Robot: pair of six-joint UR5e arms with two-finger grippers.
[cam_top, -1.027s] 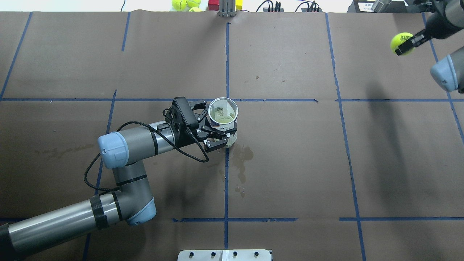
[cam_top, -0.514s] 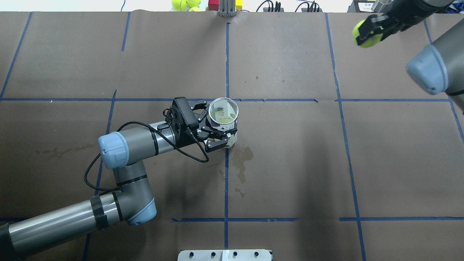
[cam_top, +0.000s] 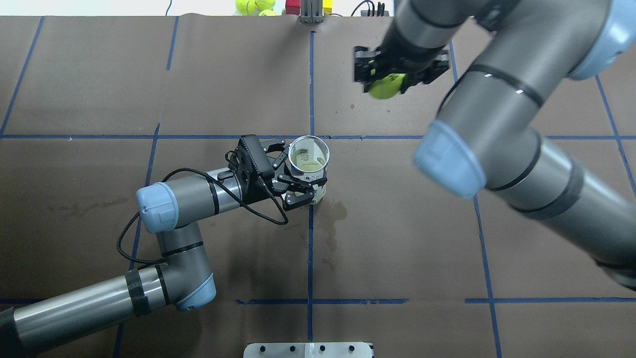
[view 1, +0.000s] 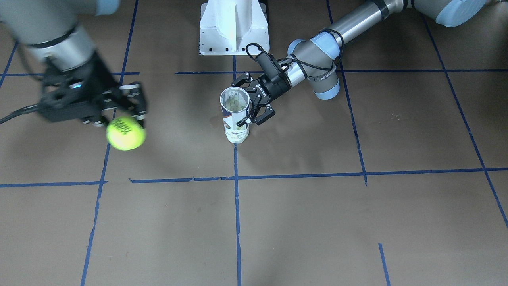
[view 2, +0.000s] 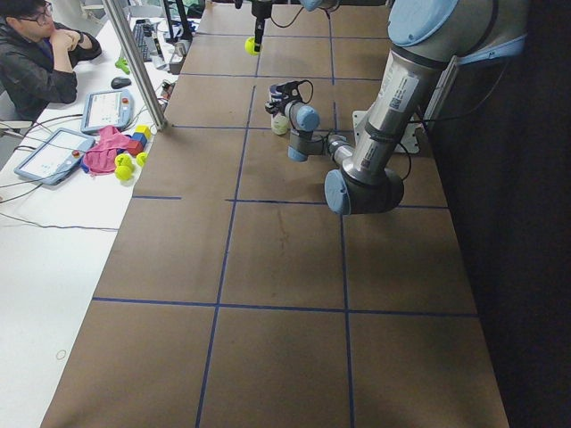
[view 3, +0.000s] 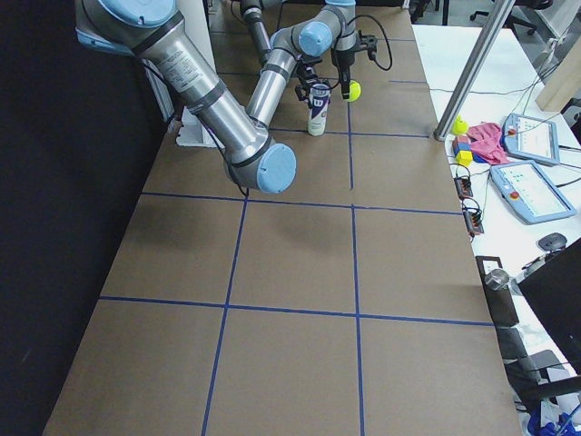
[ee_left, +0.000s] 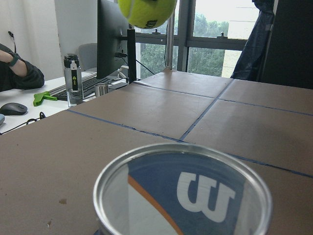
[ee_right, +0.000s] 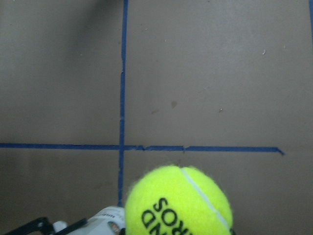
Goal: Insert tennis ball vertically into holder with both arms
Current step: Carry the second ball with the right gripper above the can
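The holder (cam_top: 309,160) is a clear tube with a navy and white "W" label. It stands upright on the brown table with its mouth open upward, and also shows in the front view (view 1: 235,115). My left gripper (cam_top: 297,175) is shut on its side from the left (view 1: 254,106). The yellow tennis ball (cam_top: 386,85) hangs in the air, with my right gripper (cam_top: 399,69) shut on it. Ball and gripper are beyond the holder and to its right, apart from it. The left wrist view has the holder's rim (ee_left: 182,155) below and the tennis ball (ee_left: 147,11) high above.
Spare tennis balls (cam_top: 254,5) and coloured blocks (cam_top: 293,6) lie past the table's far edge. The white pedestal base (view 1: 234,28) stands at the robot's side. A seated person (view 2: 36,55), tablets (view 2: 109,109) and a metal pole (view 2: 136,62) are beside the table. A stain (cam_top: 332,219) marks the paper.
My right arm has swung in from the far right toward the table's middle, carrying the tennis ball leftward. The left arm and the holder have barely moved.
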